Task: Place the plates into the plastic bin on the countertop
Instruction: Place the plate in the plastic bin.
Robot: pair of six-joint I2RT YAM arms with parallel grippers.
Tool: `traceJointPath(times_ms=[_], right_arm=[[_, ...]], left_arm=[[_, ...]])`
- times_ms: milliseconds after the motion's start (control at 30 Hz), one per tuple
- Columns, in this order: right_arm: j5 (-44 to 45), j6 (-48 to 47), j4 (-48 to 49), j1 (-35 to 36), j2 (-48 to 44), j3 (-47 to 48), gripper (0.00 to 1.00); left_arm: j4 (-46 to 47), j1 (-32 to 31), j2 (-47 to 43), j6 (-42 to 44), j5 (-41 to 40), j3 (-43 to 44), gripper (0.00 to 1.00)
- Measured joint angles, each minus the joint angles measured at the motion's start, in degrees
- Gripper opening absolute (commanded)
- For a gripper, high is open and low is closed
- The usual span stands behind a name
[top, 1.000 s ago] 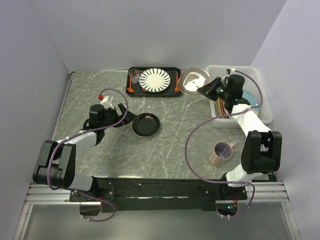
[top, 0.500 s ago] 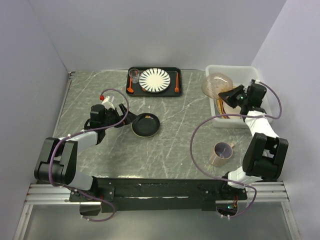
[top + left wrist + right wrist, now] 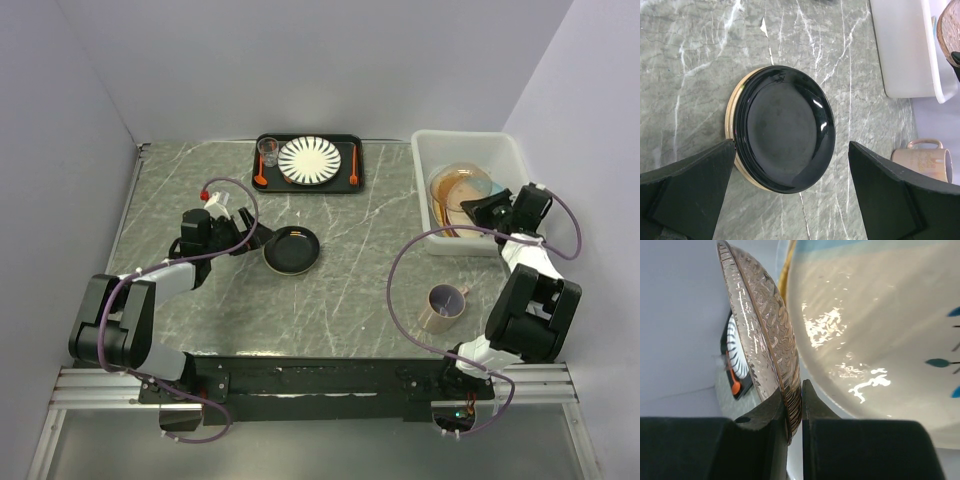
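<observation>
My right gripper (image 3: pixel 492 208) (image 3: pixel 795 390) is shut on the rim of the dark brown patterned plate (image 3: pixel 457 190) (image 3: pixel 765 325). It holds the plate tilted inside the white plastic bin (image 3: pixel 465 136). Close beside it in the bin lies a pale blue-cream plate (image 3: pixel 875 330) with leaf marks. On the countertop (image 3: pixel 360 270) a small black plate (image 3: pixel 292 250) (image 3: pixel 782 127) sits with a tan edge showing beneath it. My left gripper (image 3: pixel 250 237) (image 3: pixel 791 150) is open at the black plate's left edge, one finger on each side of the near rim, touching nothing.
A black tray (image 3: pixel 345 185) at the back holds a white plate with dark radial stripes (image 3: pixel 310 158), a glass (image 3: pixel 268 150) and orange utensils. A tan mug (image 3: pixel 443 305) (image 3: pixel 922 160) stands in front of the bin. Walls close in on both sides.
My right gripper carried the brown plate rightward from beside the bin's left rim, over it and down into the bin. The left arm has barely moved.
</observation>
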Motion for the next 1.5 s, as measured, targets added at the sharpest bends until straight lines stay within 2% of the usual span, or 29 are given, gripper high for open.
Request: traceJointPath(times_ms=[300,533,633,667,767,800,900,1000,1067,1233,1267,1367,1500], right_arm=[[4.9,-0.2,-1.6,-1.1,-0.3,-0.4,0.00],[5.3,0.3,-0.3,-1.5,-0.3,-1.9,0.00],[5.3,0.5,0.1,-1.6,-0.3,-2.1,0.04],[5.3,0.5,0.2,-1.6,-0.2,-2.1,0.07],[5.1,0.9,0.7,-1.6,0.0,-2.1,0.34],[5.0,1.1,1.0,-1.7,0.1,-2.2,0.48],[5.5,1.6,2.2,-2.1,0.2,-3.1,0.66],[6.5,1.3,4.7,-2.1,-0.4,-3.1,0.75],[7.7,0.8,4.8,-2.2,-1.2,-3.1,0.84],[12.1,-0.9,2.4,-2.2,-4.8,-3.3,0.91],[12.9,-1.3,1.6,-2.2,-5.6,-3.5,0.96],[14.6,-2.1,-0.1,-2.1,-7.4,-3.9,1.00],[16.2,-3.3,-2.3,-1.8,-8.8,-4.1,1.00]], left_arm=[[0.0,-0.1,0.0,0.0,0.2,0.0,0.99],[0.0,-0.1,0.0,0.0,0.2,0.0,0.99],[0.0,-0.2,0.0,0.0,0.2,0.0,0.99],[0.0,-0.2,0.0,0.0,0.2,0.0,0.99],[0.0,-0.2,0.0,0.0,0.2,0.0,0.99],[0.0,-0.2,0.0,0.0,0.2,0.0,0.99],[0.0,-0.2,0.0,0.0,0.2,0.0,0.99],[0.0,-0.2,0.0,0.0,0.2,0.0,0.99],[0.0,-0.2,0.0,0.0,0.2,0.0,0.99],[0.0,-0.2,0.0,0.0,0.2,0.0,0.99],[0.0,-0.2,0.0,0.0,0.2,0.0,0.99],[0.0,-0.2,0.0,0.0,0.3,0.0,0.99],[0.0,-0.2,0.0,0.0,0.5,0.0,0.99]])
